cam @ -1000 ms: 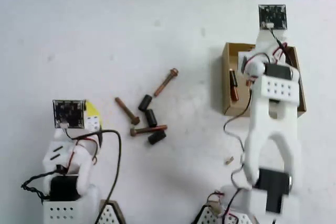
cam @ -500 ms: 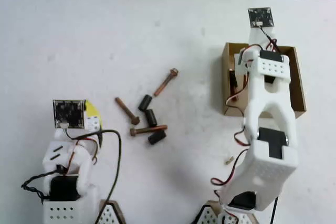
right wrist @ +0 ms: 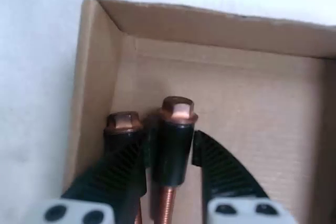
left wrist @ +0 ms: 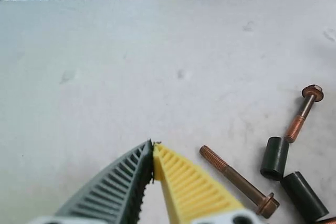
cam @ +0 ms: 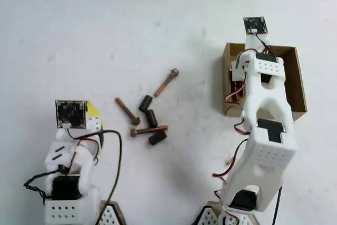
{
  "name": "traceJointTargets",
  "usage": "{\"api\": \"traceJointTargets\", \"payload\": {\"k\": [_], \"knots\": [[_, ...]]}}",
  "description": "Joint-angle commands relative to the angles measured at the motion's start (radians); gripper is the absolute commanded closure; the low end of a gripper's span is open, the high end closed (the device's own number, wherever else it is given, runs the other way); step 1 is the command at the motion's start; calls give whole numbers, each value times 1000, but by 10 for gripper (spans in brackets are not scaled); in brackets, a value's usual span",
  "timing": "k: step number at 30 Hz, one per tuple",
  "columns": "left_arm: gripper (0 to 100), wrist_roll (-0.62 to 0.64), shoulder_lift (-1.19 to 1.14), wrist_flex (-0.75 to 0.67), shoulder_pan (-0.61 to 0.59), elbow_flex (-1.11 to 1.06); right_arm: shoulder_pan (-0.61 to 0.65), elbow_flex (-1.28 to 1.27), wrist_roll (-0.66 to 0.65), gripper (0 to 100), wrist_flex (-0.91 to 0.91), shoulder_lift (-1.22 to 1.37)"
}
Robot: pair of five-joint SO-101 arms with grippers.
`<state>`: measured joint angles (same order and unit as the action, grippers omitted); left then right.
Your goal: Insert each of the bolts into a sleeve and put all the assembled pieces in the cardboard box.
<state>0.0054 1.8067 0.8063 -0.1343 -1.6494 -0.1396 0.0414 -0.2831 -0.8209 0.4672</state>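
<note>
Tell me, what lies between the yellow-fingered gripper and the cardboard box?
In the high view, three loose bolts and three black sleeves lie on the table between the left gripper and the box.

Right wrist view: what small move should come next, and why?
Probably open the right fingers to release the sleeved bolt. It is already assembled and sits between them over the box, next to another bolt lying inside, so letting go should drop it in.
</note>
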Motion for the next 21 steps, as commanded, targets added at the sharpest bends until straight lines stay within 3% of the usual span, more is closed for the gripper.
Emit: {"api": "traceJointTargets", "payload": {"k": [1,10,21], "knots": [[970,-9,13,-29,-2,8,-4,52,-12,883,19,-24],[970,-9,13,-29,-4,8,4,55,-12,889,2,-81],[972,-9,13,-21,-7,8,133,51,-9,889,-265,-449]]}}
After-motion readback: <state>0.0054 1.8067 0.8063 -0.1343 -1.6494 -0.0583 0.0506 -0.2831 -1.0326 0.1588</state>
